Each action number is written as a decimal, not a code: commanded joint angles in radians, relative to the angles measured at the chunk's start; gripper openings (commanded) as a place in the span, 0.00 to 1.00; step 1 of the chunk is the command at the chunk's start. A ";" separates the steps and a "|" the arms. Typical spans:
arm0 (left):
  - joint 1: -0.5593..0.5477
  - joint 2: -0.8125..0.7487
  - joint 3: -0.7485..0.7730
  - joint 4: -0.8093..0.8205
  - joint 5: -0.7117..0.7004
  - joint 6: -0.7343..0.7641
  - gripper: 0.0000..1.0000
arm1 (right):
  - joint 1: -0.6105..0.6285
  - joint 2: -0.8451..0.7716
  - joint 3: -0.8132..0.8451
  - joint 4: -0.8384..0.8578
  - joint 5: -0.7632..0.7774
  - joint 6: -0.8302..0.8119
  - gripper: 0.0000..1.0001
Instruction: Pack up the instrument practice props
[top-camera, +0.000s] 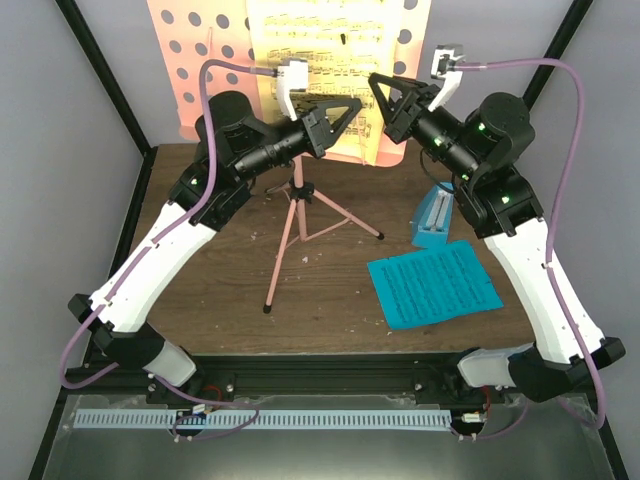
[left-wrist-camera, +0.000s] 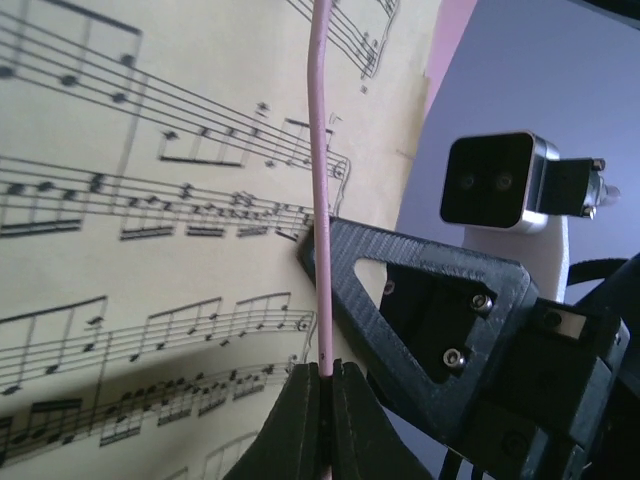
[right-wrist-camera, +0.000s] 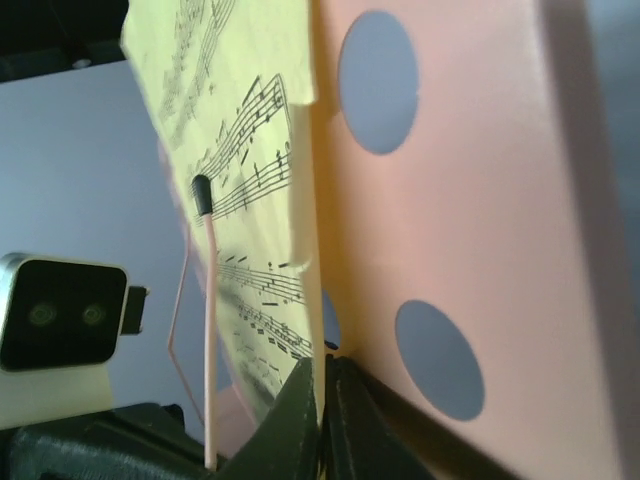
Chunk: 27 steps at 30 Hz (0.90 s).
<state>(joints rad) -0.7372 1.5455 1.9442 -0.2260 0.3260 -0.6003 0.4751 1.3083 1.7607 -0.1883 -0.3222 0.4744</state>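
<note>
Yellow music sheet (top-camera: 320, 60) pinched at its edge by the right gripper (right-wrist-camera: 322, 385), jaws clenched, hard against the hole-punched desk (right-wrist-camera: 480, 200). Left gripper (left-wrist-camera: 325, 385) clamped shut on the thin pink retainer wire (left-wrist-camera: 318, 150) (lying across the page). Salmon-pink music stand (top-camera: 297, 205) upright on the wooden table (top-camera: 220, 260).

Everything sits on a dark brown wooden table (top-camera: 330, 300) with a few pale specks (top-camera: 300, 258) scattered around the middle. Black frame posts (top-camera: 105, 70) slant up on both sides, with plain grey walls (top-camera: 60, 200) behind. Along the near edge there's a black rail (top-camera: 330, 375), then a long white slotted strip (top-camera: 300, 418) lying just in front of it.
</note>
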 joint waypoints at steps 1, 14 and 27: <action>-0.004 -0.017 0.016 -0.008 -0.014 0.033 0.00 | 0.000 0.020 0.040 0.005 0.070 -0.020 0.01; -0.005 -0.041 -0.016 -0.013 -0.017 0.058 0.00 | -0.001 -0.045 -0.018 0.019 0.154 -0.046 0.01; -0.005 -0.051 -0.033 -0.022 -0.038 0.068 0.00 | -0.001 -0.262 -0.114 -0.011 0.470 -0.198 0.01</action>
<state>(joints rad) -0.7433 1.5185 1.9175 -0.2333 0.3119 -0.5488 0.4747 1.1248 1.6623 -0.2016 -0.0025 0.3481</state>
